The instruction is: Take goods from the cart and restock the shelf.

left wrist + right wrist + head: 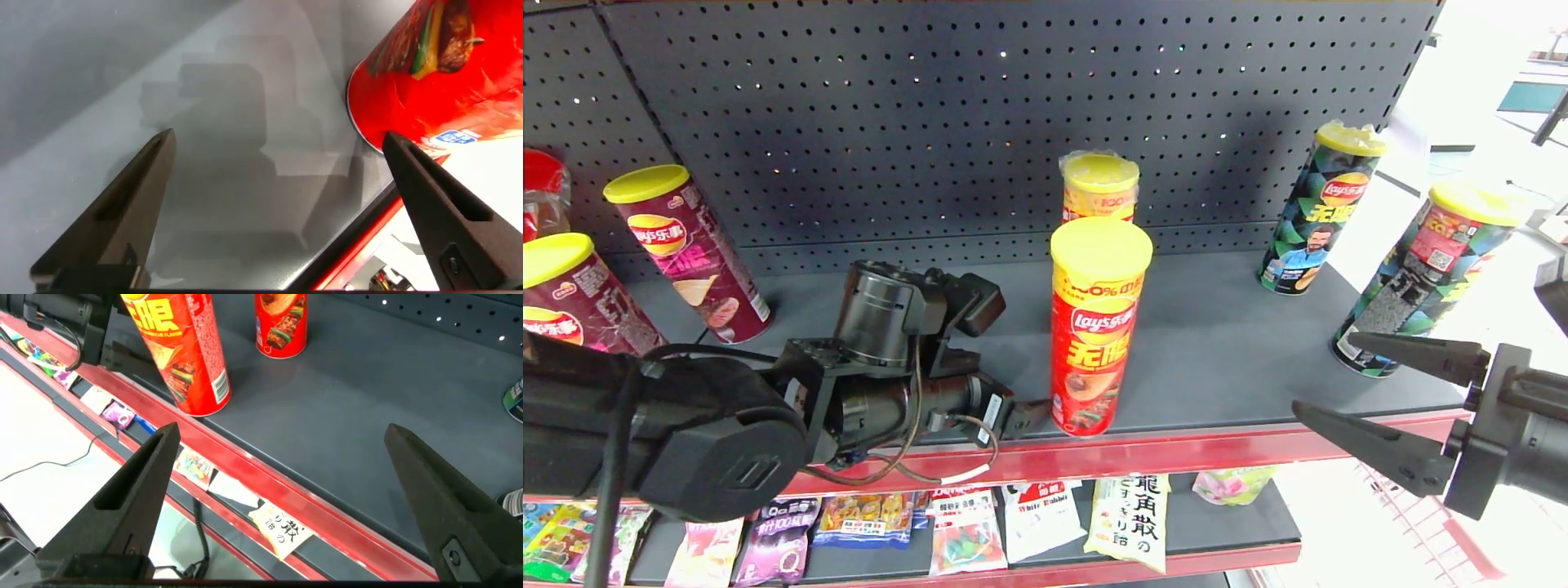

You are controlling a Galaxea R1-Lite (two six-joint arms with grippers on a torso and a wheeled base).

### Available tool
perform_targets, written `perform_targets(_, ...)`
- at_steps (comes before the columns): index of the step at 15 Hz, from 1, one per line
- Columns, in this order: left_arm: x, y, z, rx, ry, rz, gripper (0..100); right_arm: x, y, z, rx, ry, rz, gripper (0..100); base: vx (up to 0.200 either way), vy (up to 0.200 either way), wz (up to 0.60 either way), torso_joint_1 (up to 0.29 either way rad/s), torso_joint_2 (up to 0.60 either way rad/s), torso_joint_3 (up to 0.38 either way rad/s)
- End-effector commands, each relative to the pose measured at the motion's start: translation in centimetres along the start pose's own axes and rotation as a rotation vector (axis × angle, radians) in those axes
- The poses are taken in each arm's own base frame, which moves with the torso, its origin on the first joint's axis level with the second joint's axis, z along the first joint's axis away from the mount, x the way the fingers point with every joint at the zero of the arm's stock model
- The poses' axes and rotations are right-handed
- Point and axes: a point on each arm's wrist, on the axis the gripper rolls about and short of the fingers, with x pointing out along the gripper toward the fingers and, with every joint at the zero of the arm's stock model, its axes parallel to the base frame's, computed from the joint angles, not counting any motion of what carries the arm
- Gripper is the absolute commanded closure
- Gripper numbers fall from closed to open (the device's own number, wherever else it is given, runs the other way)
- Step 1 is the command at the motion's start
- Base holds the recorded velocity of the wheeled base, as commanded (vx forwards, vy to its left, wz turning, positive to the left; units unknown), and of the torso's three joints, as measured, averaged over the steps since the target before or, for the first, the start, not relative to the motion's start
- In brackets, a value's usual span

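A tall red chips can [1094, 327] with a yellow lid stands upright near the front edge of the grey shelf [1217, 351]. A second red can [1099, 188] stands behind it by the pegboard. My left gripper [1033, 412] sits low at the shelf's front edge, just left of the front can's base. In the left wrist view it [278, 139] is open with bare shelf between its fingers, and the can [441, 73] stands just outside one fingertip. My right gripper [1323, 371] hovers open and empty off the shelf's front right. Its wrist view [282, 431] shows both red cans [184, 351] [282, 322].
Two maroon cans [686, 245] [572, 294] stand at the shelf's left. Two green-black cans [1319, 212] [1429, 278] stand at the right, one close to my right gripper. The shelf has a red front lip [1176, 449]. Snack packets [1045, 518] lie on the lower shelf.
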Motion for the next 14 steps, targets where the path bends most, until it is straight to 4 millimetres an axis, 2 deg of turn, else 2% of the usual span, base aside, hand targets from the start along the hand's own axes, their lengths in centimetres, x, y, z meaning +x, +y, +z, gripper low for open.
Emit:
perform_targets(1,0.1,0.0,-0.1,0.000,0.003,0.000,0,0.0,0.0,-0.1,0.000,0.003,0.001,0,0.000,0.000,0.00,0.000,0.00,0.000)
perform_targets(9,-0.2,0.0,0.0,0.001,-0.003,0.015,0,-0.3,0.1,-0.3,0.000,0.004,0.001,0,0.000,0.000,0.00,0.000,0.00,0.000)
perform_targets(12,-2.9,0.1,-0.6,-0.006,-0.017,0.051,0,-1.4,0.5,-1.1,-0.003,0.000,0.004,0,0.000,0.000,0.00,0.000,0.00,0.000)
perform_targets(14,-7.6,0.1,-2.8,-0.014,-0.029,0.074,0,-3.2,1.0,-2.8,-0.004,0.001,0.009,0,0.000,0.000,0.00,0.000,0.00,0.000)
